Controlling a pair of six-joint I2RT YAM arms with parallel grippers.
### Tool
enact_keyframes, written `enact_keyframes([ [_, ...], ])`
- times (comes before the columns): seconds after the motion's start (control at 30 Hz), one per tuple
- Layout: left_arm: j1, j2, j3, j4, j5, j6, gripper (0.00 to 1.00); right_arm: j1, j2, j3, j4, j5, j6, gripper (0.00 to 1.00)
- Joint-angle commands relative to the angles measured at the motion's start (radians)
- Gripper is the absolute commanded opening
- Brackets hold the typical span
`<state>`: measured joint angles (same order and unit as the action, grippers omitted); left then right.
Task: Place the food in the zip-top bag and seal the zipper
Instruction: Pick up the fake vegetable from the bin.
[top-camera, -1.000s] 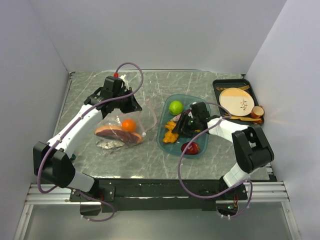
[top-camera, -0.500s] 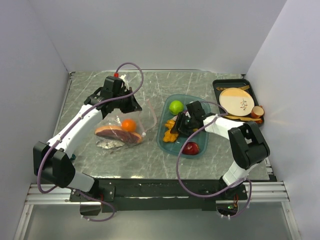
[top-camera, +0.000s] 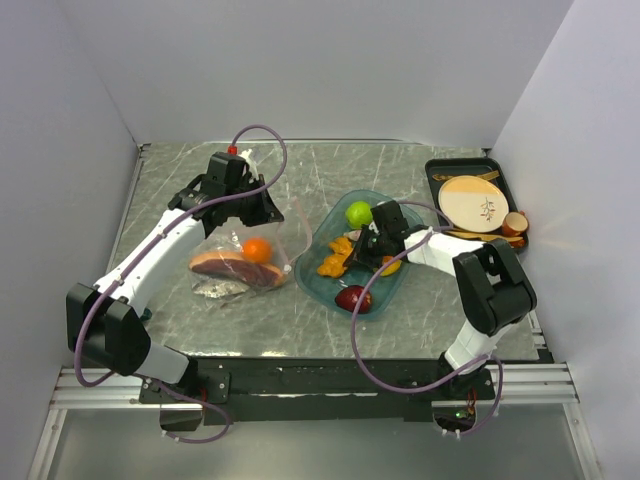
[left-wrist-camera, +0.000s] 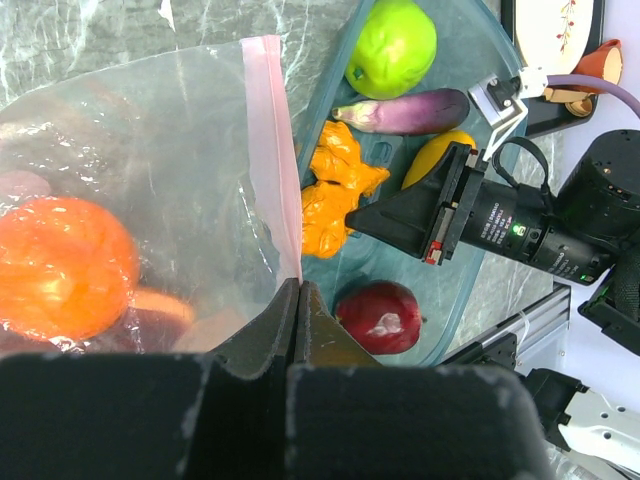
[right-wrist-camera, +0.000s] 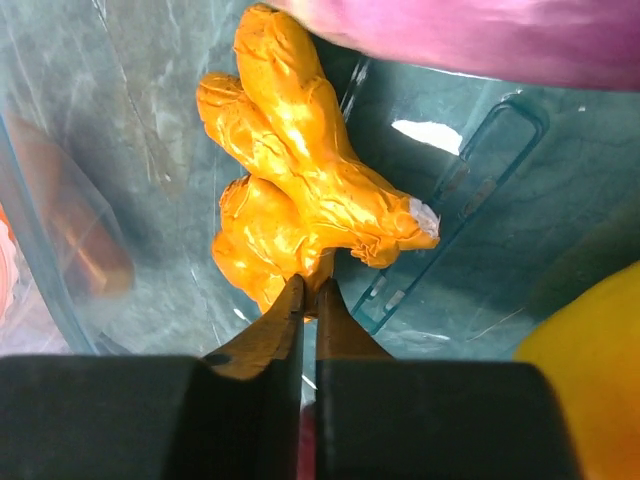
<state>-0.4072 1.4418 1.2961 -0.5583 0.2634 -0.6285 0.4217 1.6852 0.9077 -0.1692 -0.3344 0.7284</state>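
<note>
My left gripper (left-wrist-camera: 297, 285) is shut on the zip-top bag (left-wrist-camera: 150, 150), pinching it at the pale pink zipper (left-wrist-camera: 272, 160). It holds that edge up at the table's left (top-camera: 262, 215). An orange (top-camera: 258, 249) and a brown-red slice (top-camera: 230, 268) lie inside the bag. My right gripper (right-wrist-camera: 308, 285) is shut on the lower edge of an orange-yellow food piece (right-wrist-camera: 300, 190) in the teal tray (top-camera: 395, 285). Also in the tray are a green lime (left-wrist-camera: 392, 47), a purple piece (left-wrist-camera: 405, 110), a yellow piece (right-wrist-camera: 590, 340) and a dark red apple (left-wrist-camera: 380, 316).
A black tray (top-camera: 437, 172) with a beige plate (top-camera: 472, 202) and cups stands at the back right corner. White walls close in the left, back and right of the marble table (top-camera: 180, 175). The teal tray lies just right of the bag's mouth.
My right gripper has shut on the orange-yellow piece. The teal tray has shifted left toward the bag, and the apple has rolled left in it. The left arm has not moved.
</note>
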Motion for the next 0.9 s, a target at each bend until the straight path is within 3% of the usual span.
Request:
enact_keyframes([
  [0.0,-0.002,-0.035,-0.008,0.021,-0.010,0.015,0.01,0.009,-0.053,-0.015,0.039,0.011,-0.012,0.00],
  [0.63,-0.002,-0.035,-0.009,0.032,0.005,0.013,0.01,0.035,-0.352,0.005,-0.024,0.136,-0.044,0.00],
  [0.87,-0.002,-0.043,-0.026,0.032,0.014,0.013,0.01,0.086,-0.292,0.121,-0.021,0.152,-0.087,0.00],
])
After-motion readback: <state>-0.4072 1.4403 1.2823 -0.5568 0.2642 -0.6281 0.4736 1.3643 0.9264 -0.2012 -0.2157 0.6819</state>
